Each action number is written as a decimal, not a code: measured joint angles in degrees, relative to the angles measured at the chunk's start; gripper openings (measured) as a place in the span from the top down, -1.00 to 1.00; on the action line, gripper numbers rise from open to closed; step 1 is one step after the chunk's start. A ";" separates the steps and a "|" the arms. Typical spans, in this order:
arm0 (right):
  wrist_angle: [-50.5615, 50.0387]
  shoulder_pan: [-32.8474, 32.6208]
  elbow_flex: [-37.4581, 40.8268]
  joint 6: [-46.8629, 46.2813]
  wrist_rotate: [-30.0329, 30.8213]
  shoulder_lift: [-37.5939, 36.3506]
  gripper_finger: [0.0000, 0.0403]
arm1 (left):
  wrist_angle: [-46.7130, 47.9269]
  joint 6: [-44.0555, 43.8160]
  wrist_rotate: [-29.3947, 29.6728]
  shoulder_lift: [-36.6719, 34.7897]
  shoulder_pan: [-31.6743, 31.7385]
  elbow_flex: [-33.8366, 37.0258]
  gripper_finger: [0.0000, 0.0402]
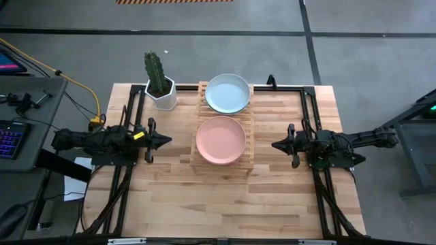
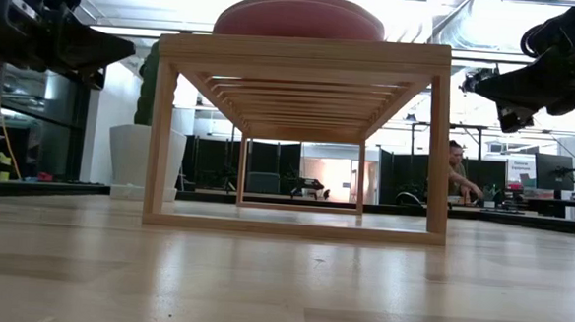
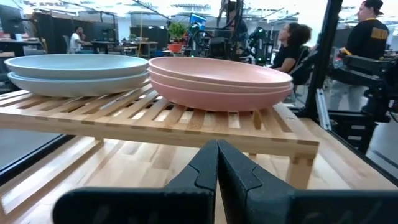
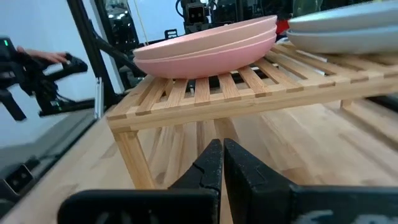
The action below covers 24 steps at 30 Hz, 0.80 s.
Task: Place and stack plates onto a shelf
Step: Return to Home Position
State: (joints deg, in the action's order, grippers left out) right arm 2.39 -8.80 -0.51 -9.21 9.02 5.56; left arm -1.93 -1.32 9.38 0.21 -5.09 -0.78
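The wooden slat shelf (image 1: pixel 223 126) stands mid-table on its legs. A stack of pink plates (image 1: pixel 221 139) rests on its near half, and a stack of light blue plates (image 1: pixel 227 93) on its far half. Both stacks also show in the left wrist view, pink (image 3: pixel 221 81) and blue (image 3: pixel 74 71). No green plate shows. My left gripper (image 1: pixel 167 141) is shut and empty, left of the shelf, pointing at it. My right gripper (image 1: pixel 275 144) is shut and empty, right of the shelf, pointing at it.
A white hexagonal pot with a cactus (image 1: pixel 161 85) stands at the far left of the table beside the shelf. Black frame rails (image 1: pixel 308 109) run along the table's sides. People sit and stand in the room beyond (image 3: pixel 367 31).
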 joint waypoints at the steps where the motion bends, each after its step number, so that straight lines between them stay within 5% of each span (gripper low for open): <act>1: 0.00 0.00 0.00 -0.95 0.00 0.00 1.00 | 0.04 -0.01 -0.41 0.00 0.72 0.00 1.00; 24: 0.25 1.84 0.02 -7.30 0.02 -5.58 1.00 | 0.21 0.00 -1.35 0.00 2.13 0.04 1.00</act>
State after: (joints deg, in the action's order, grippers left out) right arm 2.64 -6.96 -0.49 -16.51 9.04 -0.01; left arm -1.72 -1.32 8.03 0.21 -2.96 -0.73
